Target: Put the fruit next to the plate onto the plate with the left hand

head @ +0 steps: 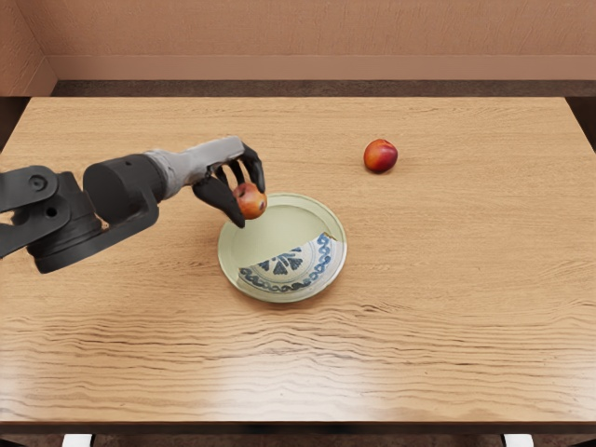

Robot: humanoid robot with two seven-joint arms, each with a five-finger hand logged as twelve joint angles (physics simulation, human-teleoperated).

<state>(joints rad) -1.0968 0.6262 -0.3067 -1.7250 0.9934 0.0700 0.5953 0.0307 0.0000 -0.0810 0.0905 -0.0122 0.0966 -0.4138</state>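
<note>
Plate [291, 222]: cream with a blue pattern, nothing lying in it. Red-yellow fruit [249, 199] is held over the plate's upper-left rim; contact with the dish cannot be told. Second fruit [380, 155] lies on the table [447, 326], well apart to the upper right. Plate stands well in from every table edge. Left hand [228, 179] reaches in from the left, fingers [253, 171] and thumb curled round the fruit

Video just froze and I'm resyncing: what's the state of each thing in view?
left hand: shut on held fruit, at the plate's upper-left rim.
held fruit: gripped, not yet released.
other fruit: lying free on the table, apart from the plate.
plate: flat on the table, no fruit lying loose on it.
</note>
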